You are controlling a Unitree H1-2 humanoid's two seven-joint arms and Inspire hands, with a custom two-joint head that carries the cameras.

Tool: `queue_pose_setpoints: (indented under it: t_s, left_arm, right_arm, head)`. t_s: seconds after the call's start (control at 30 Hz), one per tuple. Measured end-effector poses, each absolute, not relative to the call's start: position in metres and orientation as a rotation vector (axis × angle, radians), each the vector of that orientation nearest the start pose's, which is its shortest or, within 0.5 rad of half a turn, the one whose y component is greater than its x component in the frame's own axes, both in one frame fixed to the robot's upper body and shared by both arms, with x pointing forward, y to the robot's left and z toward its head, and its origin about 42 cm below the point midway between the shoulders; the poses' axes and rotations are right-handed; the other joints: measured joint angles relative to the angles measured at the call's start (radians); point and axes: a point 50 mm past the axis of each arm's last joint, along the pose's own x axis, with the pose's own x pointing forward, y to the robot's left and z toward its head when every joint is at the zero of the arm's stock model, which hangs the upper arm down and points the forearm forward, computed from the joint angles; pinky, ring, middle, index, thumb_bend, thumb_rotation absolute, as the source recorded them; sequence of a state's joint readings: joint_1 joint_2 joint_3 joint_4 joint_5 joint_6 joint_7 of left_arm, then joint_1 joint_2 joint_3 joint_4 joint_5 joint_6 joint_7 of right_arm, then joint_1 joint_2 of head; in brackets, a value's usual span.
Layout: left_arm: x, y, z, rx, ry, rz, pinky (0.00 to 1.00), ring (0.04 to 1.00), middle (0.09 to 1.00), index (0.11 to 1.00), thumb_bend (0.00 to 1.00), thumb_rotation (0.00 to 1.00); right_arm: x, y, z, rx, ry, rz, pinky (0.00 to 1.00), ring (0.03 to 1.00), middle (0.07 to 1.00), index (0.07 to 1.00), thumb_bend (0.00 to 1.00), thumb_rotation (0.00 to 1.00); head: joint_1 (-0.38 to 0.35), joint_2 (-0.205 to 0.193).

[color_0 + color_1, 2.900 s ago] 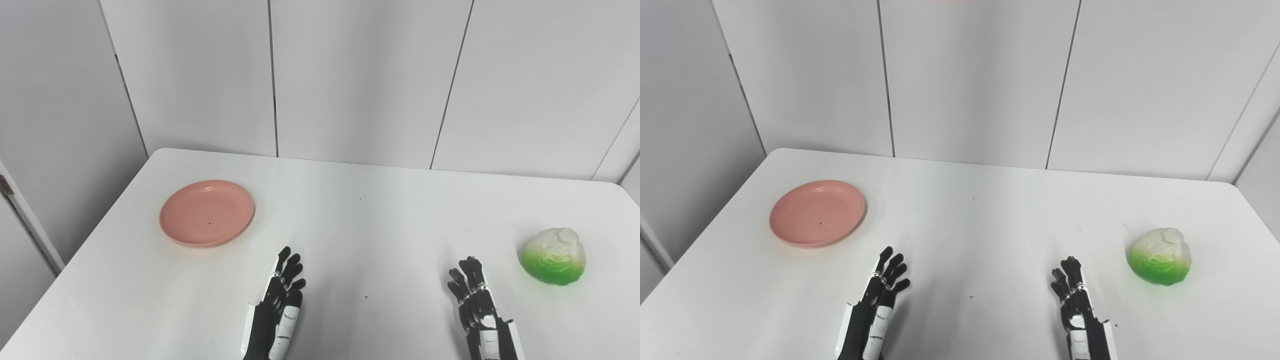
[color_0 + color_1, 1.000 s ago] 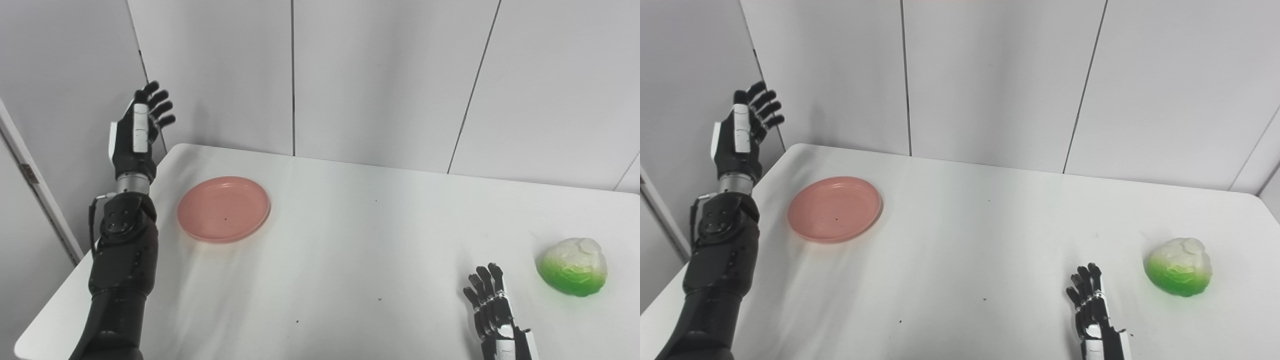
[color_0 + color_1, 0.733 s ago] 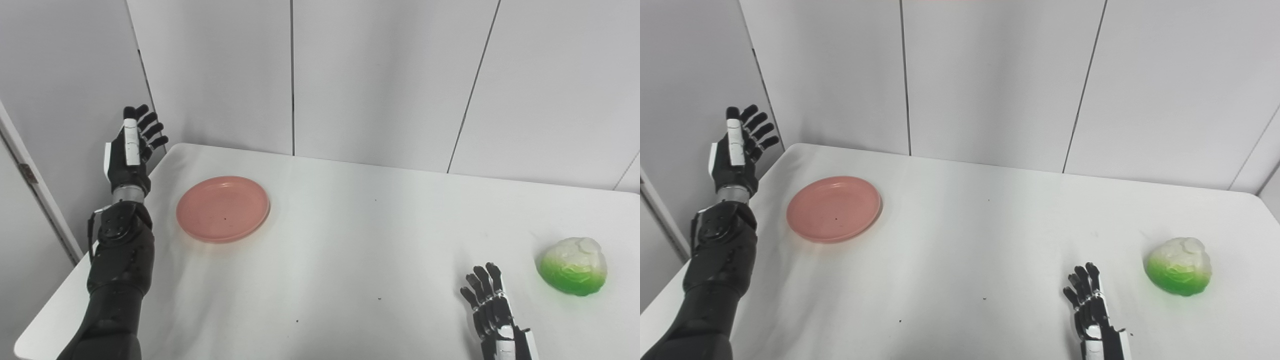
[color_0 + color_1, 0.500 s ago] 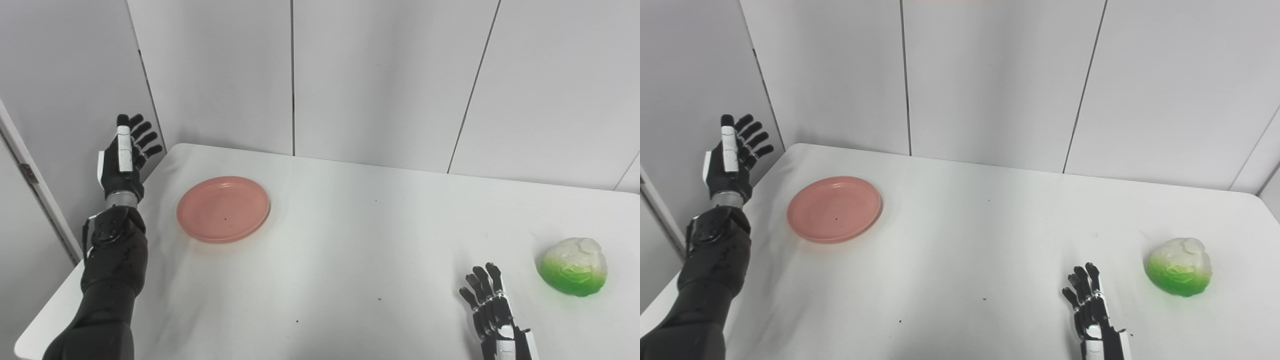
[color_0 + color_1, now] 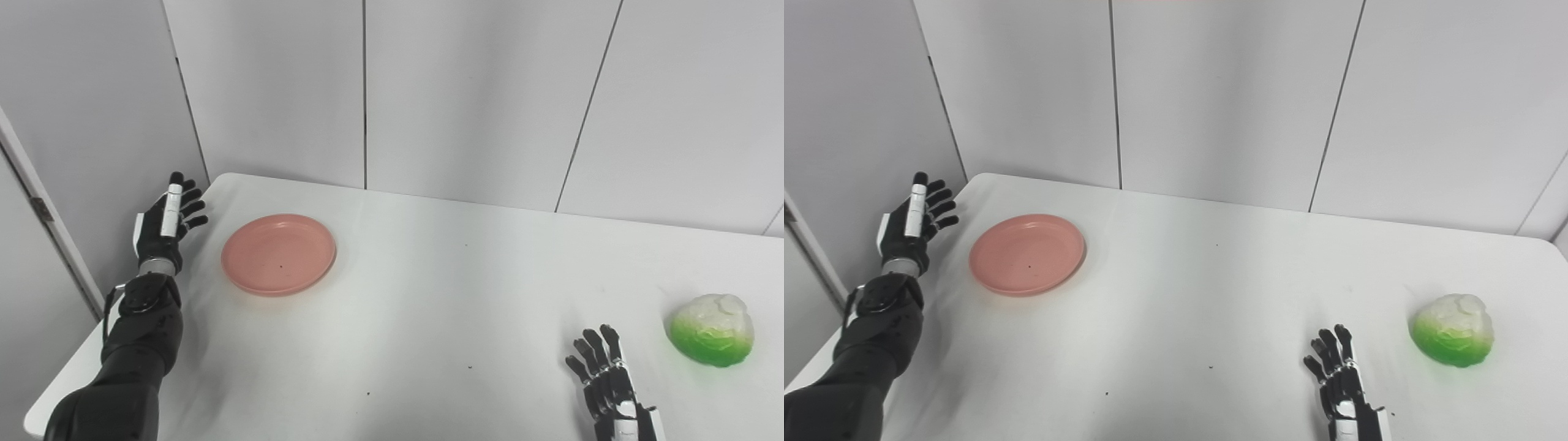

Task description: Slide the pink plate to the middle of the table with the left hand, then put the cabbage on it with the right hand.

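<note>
**A:** Where are your hands?

**B:** Your left hand point(image 5: 164, 222) has its fingers spread, holding nothing, just left of the pink plate point(image 5: 278, 253), not touching. Your right hand point(image 5: 606, 380) rests open, near the cabbage point(image 5: 712, 330).

**A:** Progress?

**B:** Nothing looks done: the plate lies flat at the table's point(image 5: 441, 288) far left, round, no long axis; the cabbage sits dome-up at the right.
</note>
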State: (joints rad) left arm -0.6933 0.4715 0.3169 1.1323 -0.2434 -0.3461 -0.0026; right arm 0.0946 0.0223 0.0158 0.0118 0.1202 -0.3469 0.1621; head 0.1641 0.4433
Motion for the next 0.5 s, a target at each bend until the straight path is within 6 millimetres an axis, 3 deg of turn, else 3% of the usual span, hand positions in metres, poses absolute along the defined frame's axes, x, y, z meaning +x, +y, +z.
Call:
queue_pose_setpoints:
  t_s: [0.2, 0.4, 0.5]
  left_arm:
    - [0.454, 0.443, 0.141, 0.04, -0.015, 0.406, 0.71, 0.797, 0.797, 0.686, 0.88, 0.86]
    - [0.451, 0.434, 0.127, 0.083, -0.006, 0.373, 0.73, 0.776, 0.772, 0.648, 0.92, 0.81]
    - [0.452, 0.432, 0.126, 0.091, -0.002, 0.358, 0.76, 0.822, 0.804, 0.674, 0.91, 0.83]
  right_arm:
    - [0.248, -0.2, 0.092, 0.12, -0.252, 0.119, 0.89, 0.921, 0.929, 0.978, 0.85, 1.0]
    - [0.248, -0.2, 0.092, 0.133, -0.25, 0.117, 0.9, 0.921, 0.927, 0.976, 0.86, 1.0]
    - [0.248, -0.2, 0.092, 0.133, -0.249, 0.116, 0.9, 0.923, 0.926, 0.978, 0.87, 1.0]
  head:
    - [-0.003, -0.012]
    - [-0.002, -0.008]
    - [-0.003, -0.011]
